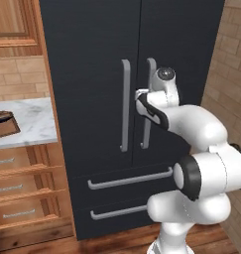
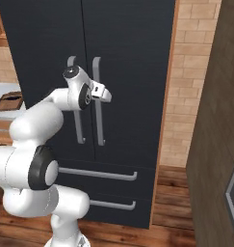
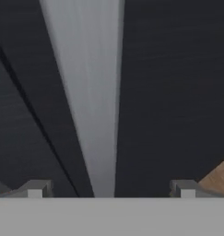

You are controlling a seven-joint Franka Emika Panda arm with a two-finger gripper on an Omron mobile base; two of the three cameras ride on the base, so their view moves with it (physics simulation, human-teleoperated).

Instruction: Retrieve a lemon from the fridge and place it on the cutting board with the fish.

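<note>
— Gripper point(image 3: 111, 189) stands wide open, nothing held, its tips either side of the fridge's point(image 1: 92, 59) right door handle point(image 3: 92, 106).

— And the lemon?

— Presumably behind those closed doors. Clamping off-centre could slip off the bar when pulling.

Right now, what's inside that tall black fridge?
Nothing inside can be seen: both upper doors and two lower drawers of the tall black French-door fridge are shut. The open end effector straddles the right door's long grey bar handle.
</note>
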